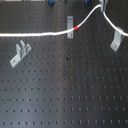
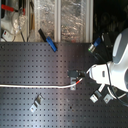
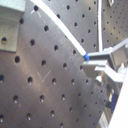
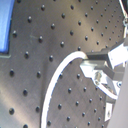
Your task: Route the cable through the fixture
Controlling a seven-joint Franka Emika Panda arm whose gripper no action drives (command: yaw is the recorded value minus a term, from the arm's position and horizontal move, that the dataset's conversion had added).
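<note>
We see the cable (image 1: 40, 34) lying on the board (image 1: 65, 90) in the first exterior view, running from that first exterior view's left edge toward the right, where its red band (image 1: 75, 30) sits just beside the middle bracket (image 1: 69, 23). Past the band the cable rises off the board in an arc toward the top, then drops down toward the right bracket (image 1: 116, 42). A third bracket (image 1: 20, 53) stands apart from the cable, nearer the first exterior view's left.

In the second exterior view the cable (image 2: 35, 85) crosses the board (image 2: 55, 65) to a bracket (image 2: 75, 77) and the red band (image 2: 83, 79), close to the white arm (image 2: 117, 67). A blue object (image 2: 51, 44) lies near the board's far edge.

In the first wrist view the gripper (image 3: 92, 64) closes on the cable (image 3: 60, 27), with the fingers (image 3: 97, 67) pinching it partway along its length. The second wrist view shows the cable (image 4: 57, 82) curving up from the board into the gripper (image 4: 86, 65).
</note>
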